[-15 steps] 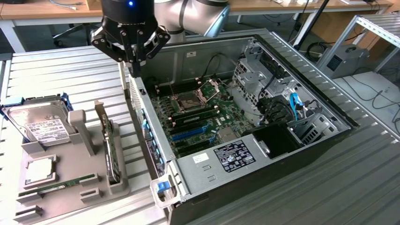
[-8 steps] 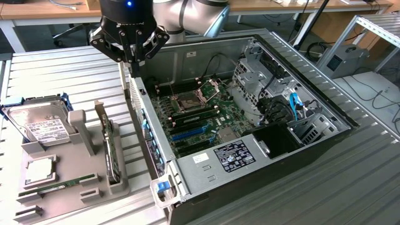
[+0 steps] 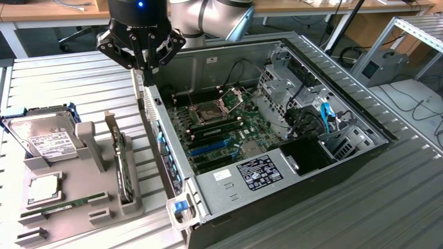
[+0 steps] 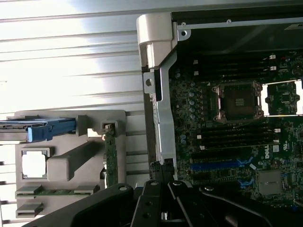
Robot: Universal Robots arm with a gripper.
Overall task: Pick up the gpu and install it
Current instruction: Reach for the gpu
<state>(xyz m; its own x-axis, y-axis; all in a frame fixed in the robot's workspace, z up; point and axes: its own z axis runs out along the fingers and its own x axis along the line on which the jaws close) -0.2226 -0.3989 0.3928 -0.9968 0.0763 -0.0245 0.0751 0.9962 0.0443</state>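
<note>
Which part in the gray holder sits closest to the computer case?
The gpu, on edge along the holder's case-side wall; the other parts sit farther off.

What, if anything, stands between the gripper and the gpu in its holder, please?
Nothing visible does. The gripper hangs over the computer case's rear wall; the gpu stands upright in the grey holder beside the case, on the exterior view's left, with open space above it.

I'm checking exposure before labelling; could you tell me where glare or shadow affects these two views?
Wrist view: strong glare washes out the slatted table, while the motherboard sits dim. Exterior view: even light, no harsh shadows inside the computer case.
</note>
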